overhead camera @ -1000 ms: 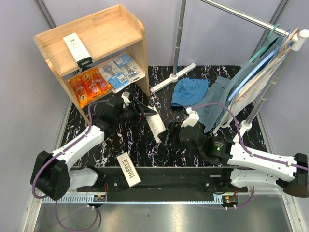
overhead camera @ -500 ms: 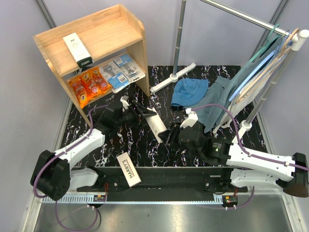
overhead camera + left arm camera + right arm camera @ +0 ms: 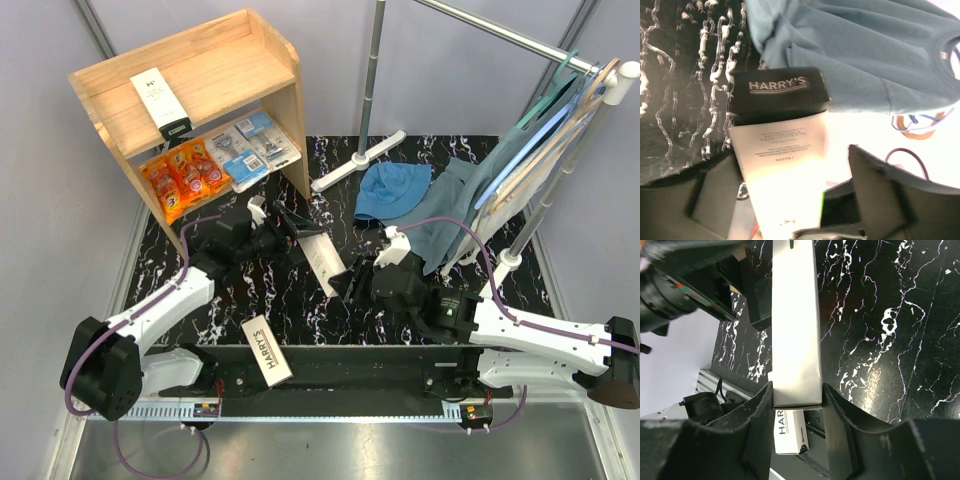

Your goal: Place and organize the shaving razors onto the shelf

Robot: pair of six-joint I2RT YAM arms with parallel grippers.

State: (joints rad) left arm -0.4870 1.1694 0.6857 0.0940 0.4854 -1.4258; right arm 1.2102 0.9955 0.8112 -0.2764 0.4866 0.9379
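Over the table (image 3: pixel 290 305), the Harry's box (image 3: pixel 325 263) ran 11 to 5 o'clock.
The right jaws clamped its 5 o'clock end; the left jaws stood wide.

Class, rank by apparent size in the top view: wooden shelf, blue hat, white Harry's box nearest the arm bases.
1. Light-wood two-level shelf
2. Blue fabric bucket hat
3. Long white cardboard Harry's box
No ties.

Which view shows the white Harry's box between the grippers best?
Right wrist: the Harry's box lies sharp mid-frame, the right gripper shut on its sides. Left wrist shows its dark end, the rest blurred; the top view shows it small.
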